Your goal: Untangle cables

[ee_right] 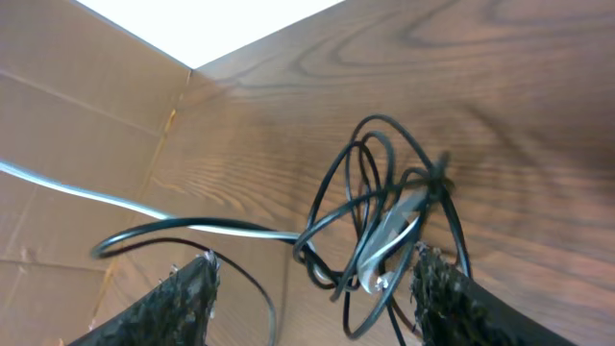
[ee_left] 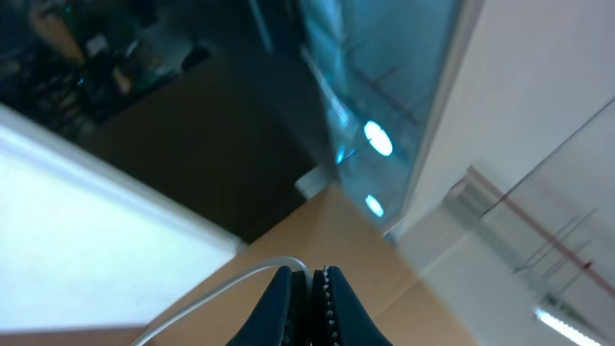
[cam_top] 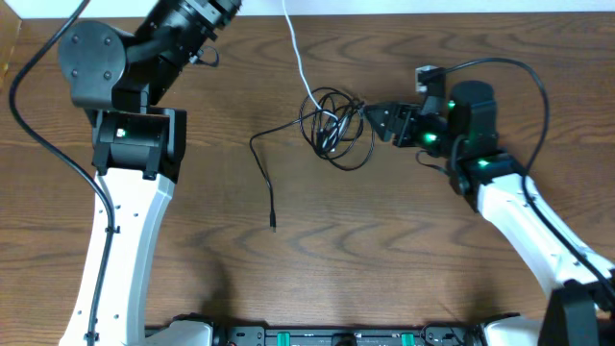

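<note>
Cables [cam_top: 336, 125] light, limp, springy hanging above desk [cam_top: 432, 269]; left jaws pinch white cable [cam_top: 292, 34], right jaws wide; I'd grip an outer black loop

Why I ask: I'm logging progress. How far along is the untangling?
Done: one black tail dangles free at the left. In hand: the left gripper pinches the white cable; the right gripper hangs open at the tangle. Left: loosening that tangle, black wound with white.

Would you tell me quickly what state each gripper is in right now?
Left gripper: closed, apparently on the white cable.
Right gripper: open, fingers either side of the cable tangle, not gripping it.
</note>
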`<state>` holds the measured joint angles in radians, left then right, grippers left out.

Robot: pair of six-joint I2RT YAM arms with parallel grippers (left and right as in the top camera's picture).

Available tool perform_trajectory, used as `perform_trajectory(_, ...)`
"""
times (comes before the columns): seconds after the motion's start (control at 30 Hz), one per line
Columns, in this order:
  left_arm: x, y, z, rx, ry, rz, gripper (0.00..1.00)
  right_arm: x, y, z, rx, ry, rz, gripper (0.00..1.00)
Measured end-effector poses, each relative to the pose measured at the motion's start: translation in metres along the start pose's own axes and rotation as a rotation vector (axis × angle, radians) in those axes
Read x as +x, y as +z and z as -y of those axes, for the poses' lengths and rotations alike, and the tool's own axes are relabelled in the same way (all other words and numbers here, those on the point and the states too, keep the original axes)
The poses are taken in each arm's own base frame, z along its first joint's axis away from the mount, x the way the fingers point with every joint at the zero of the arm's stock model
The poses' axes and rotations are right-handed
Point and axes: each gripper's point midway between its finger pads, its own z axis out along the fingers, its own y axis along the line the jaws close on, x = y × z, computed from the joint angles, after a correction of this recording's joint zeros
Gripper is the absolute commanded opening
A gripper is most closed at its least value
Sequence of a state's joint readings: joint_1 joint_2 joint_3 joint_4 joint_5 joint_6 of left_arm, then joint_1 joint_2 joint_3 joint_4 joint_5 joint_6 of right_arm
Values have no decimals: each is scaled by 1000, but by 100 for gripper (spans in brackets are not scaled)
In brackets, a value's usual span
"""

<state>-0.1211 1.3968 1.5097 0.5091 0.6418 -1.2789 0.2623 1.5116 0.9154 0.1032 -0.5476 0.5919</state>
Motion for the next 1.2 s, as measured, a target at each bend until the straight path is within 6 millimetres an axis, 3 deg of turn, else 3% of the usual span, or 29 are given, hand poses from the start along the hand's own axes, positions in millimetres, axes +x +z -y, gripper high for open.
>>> perform_trajectory(0.17, -8, -1, 17, 61, -13, 41, 7, 15, 22, 7, 31, 117, -20, 58)
perform_trajectory(0.33, -6, -1, 10, 34, -49, 30, 7, 18, 40, 10, 42, 194, 4, 58)
perform_trajectory(0.47, -4, -1, 2, 6, -73, 18, 7, 35, 56, 10, 49, 246, -28, 58)
perform_trajectory(0.63, -3, -1, 1, 0, -76, 14, 7, 63, 73, 28, 96, 291, -91, 60)
perform_trajectory(0.73, -4, -1, 0, -4, -77, 22, 7, 61, 75, 30, 88, 257, -86, 62)
perform_trajectory(0.93, -16, -1, 6, 16, -65, 90, 7, 27, 70, -3, -122, 64, -16, 61)
perform_trajectory(1.07, -25, -1, 16, 35, -51, 129, 7, 16, 61, -25, -253, -44, -6, 58)
perform_trajectory(1.2, -27, -1, 19, 33, -52, 134, 7, 4, 50, -59, -403, -160, 20, 59)
